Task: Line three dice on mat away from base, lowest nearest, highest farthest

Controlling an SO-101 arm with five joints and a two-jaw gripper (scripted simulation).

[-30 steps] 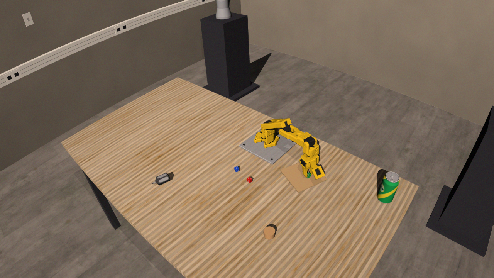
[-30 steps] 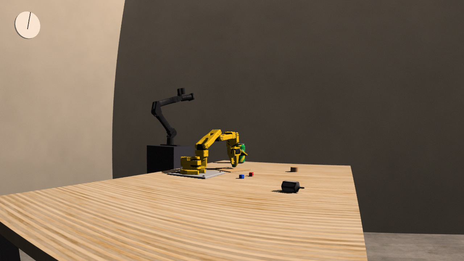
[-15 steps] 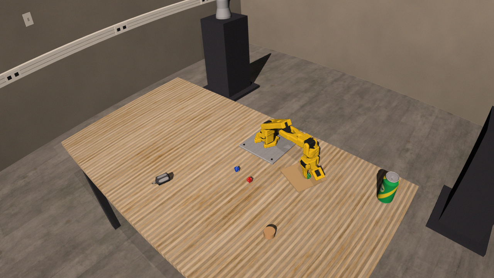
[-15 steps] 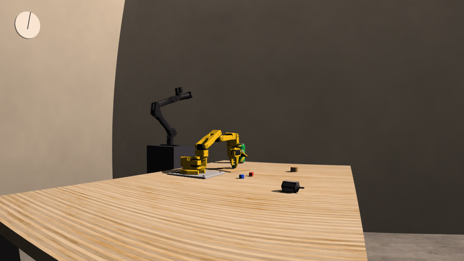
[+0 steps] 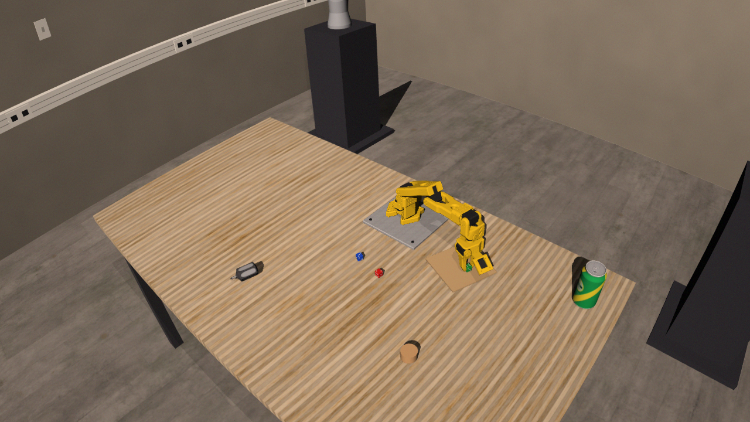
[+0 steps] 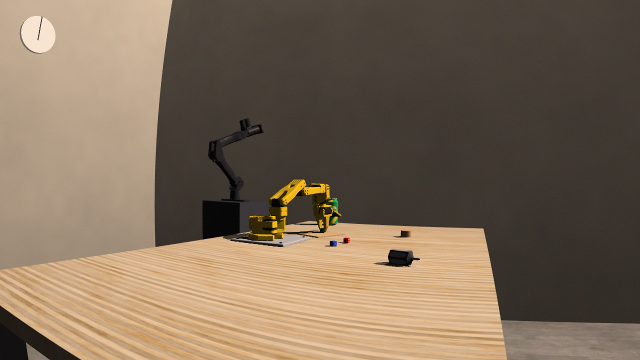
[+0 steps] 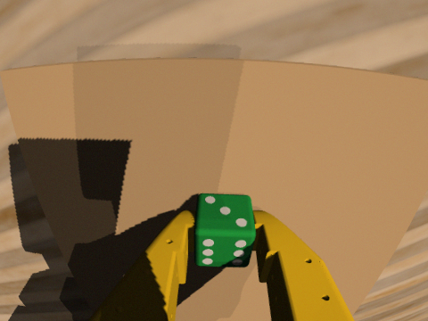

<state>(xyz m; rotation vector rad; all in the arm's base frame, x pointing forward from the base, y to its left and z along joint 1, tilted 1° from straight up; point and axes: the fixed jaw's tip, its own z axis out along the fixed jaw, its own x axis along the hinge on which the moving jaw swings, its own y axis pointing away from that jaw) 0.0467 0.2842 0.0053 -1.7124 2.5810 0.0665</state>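
Green die [image 7: 225,231] over tan mat [image 7: 333,149]; blue [image 5: 360,256], red [image 5: 378,272] dice off-mat.

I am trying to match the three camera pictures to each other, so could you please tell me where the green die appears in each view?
Top: the green die is right of centre, a small speck between the gripper fingers over the tan mat.
Exterior: not visible; the yellow gripper hides it, left of centre.
Wrist: lower centre, clamped between the two yellow fingers.
Shared landmark: the tan mat under the gripper.

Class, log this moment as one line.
gripper: shut on green die | over mat | blue die, red die: off mat
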